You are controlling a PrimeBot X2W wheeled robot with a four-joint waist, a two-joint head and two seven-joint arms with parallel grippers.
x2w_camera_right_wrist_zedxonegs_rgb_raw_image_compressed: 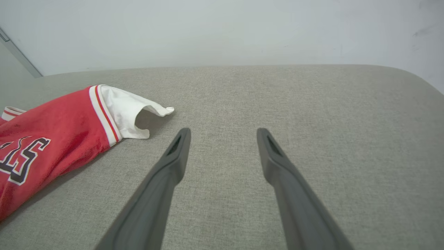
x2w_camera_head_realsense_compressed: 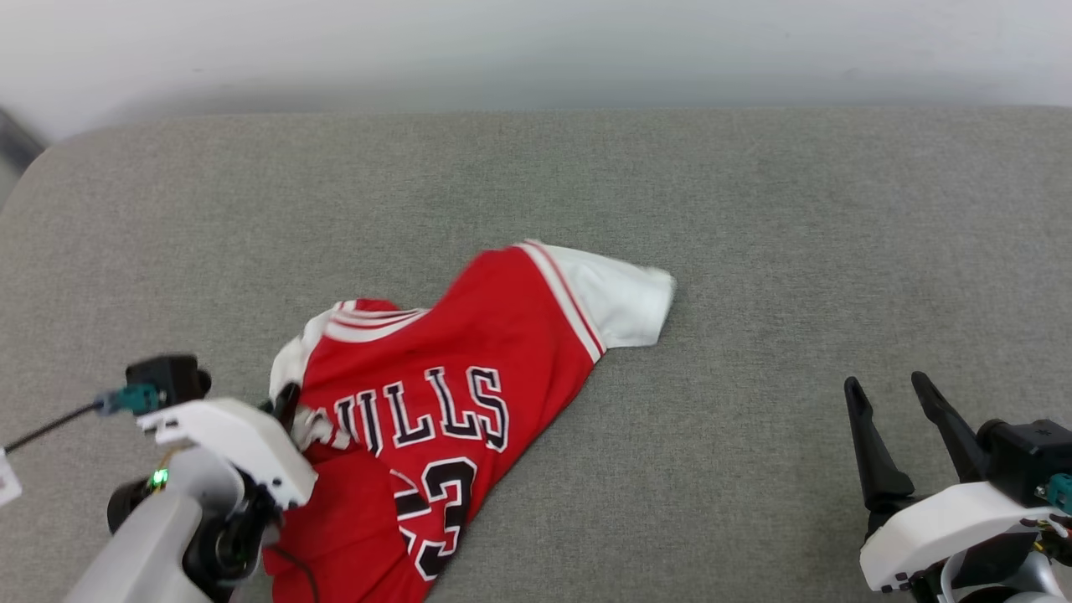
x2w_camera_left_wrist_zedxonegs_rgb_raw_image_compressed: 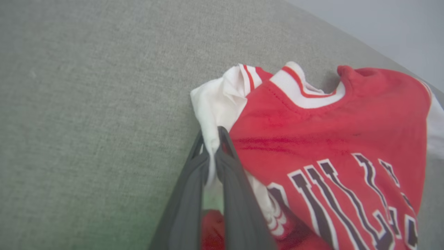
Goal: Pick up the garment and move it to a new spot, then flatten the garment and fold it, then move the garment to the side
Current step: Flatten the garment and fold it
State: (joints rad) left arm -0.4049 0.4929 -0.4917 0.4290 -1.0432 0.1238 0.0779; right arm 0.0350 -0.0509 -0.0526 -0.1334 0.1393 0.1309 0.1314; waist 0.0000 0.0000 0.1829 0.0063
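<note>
The garment (x2w_camera_head_realsense_compressed: 452, 368), a red jersey with white sleeves and black lettering, lies crumpled on the grey cushion at the lower left of the head view. My left gripper (x2w_camera_head_realsense_compressed: 285, 400) is at its left edge, shut on the bunched white sleeve. The left wrist view shows the two fingers pinching that white cloth of the garment (x2w_camera_left_wrist_zedxonegs_rgb_raw_image_compressed: 329, 139) at the left gripper (x2w_camera_left_wrist_zedxonegs_rgb_raw_image_compressed: 211, 139). My right gripper (x2w_camera_head_realsense_compressed: 888, 389) stands open at the lower right, well apart from the garment (x2w_camera_right_wrist_zedxonegs_rgb_raw_image_compressed: 52, 139). In the right wrist view the right gripper (x2w_camera_right_wrist_zedxonegs_rgb_raw_image_compressed: 223, 133) has nothing between its fingers.
The grey fabric cushion (x2w_camera_head_realsense_compressed: 754, 251) spreads wide to the right and behind the garment. Its far edge meets a pale wall (x2w_camera_head_realsense_compressed: 536, 50). The cushion's rounded left corner (x2w_camera_head_realsense_compressed: 50, 167) lies well beyond my left arm.
</note>
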